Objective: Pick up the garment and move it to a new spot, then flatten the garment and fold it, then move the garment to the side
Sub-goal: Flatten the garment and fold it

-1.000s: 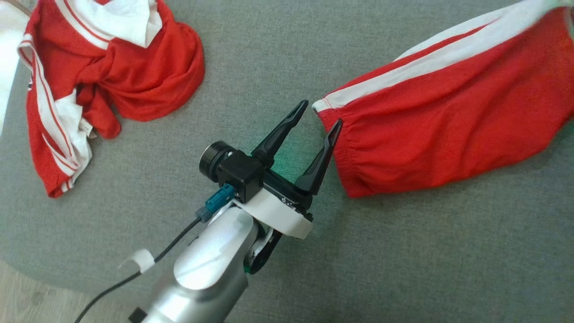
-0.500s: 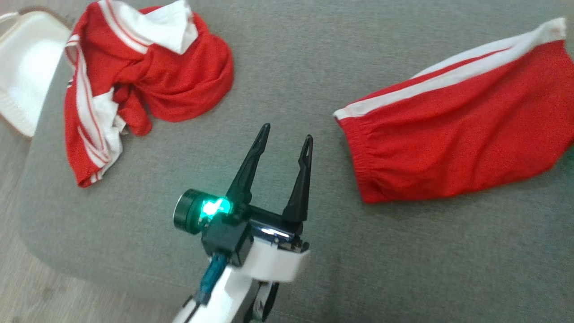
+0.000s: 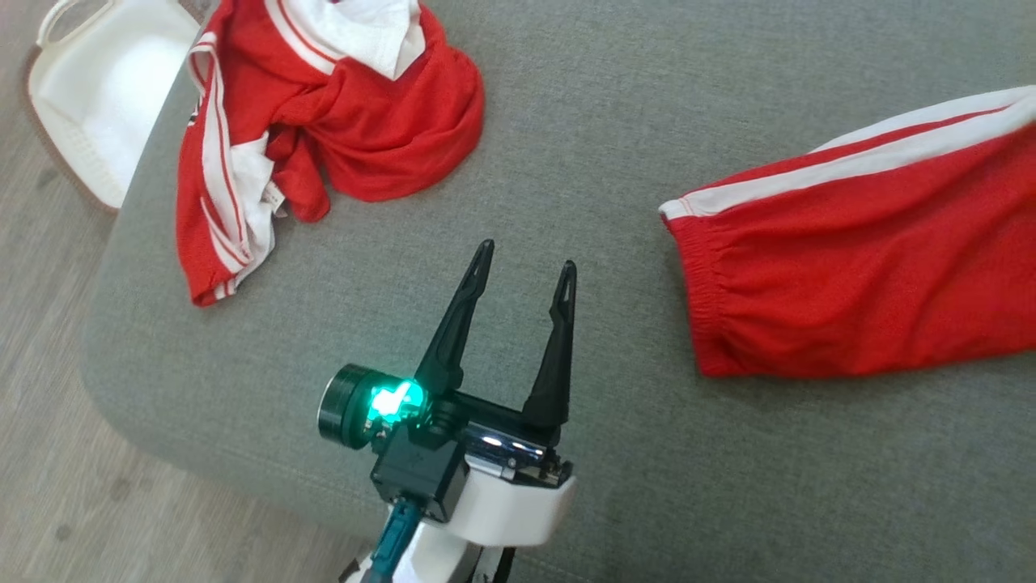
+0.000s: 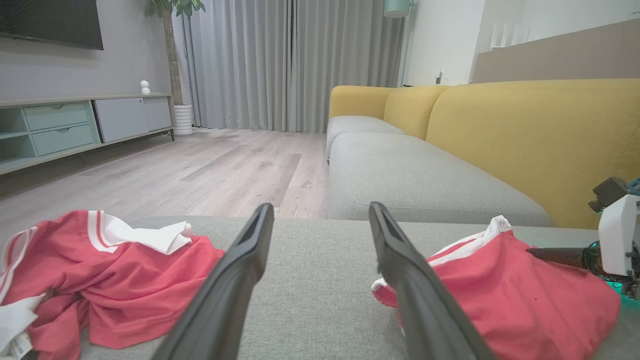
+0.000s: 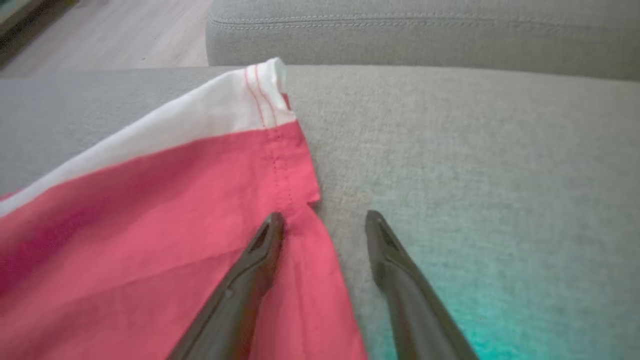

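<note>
The garment, red shorts (image 3: 858, 267) with a white side stripe, lies flat on the right of the grey cushion (image 3: 566, 121). Its gathered waistband end faces my left gripper (image 3: 528, 255), which hovers open and empty a short way to its left. In the left wrist view the shorts (image 4: 500, 295) lie right of the open left gripper (image 4: 321, 207), with part of my right arm (image 4: 617, 235) at the far edge. In the right wrist view my right gripper (image 5: 324, 215) is open at the hem of the shorts (image 5: 150, 210), left finger over the cloth and right finger over bare cushion.
A second red-and-white garment (image 3: 356, 121) lies crumpled at the cushion's upper left, also seen as that heap (image 4: 115, 290) from the left wrist. A white basket (image 3: 97, 97) stands on the wooden floor (image 3: 48, 405) beside the cushion's edge. A yellow sofa back (image 4: 525, 130) rises behind.
The head camera has shifted. My left gripper, which was open at the shorts' waistband corner, has drawn back from it and now stands apart, still open.
</note>
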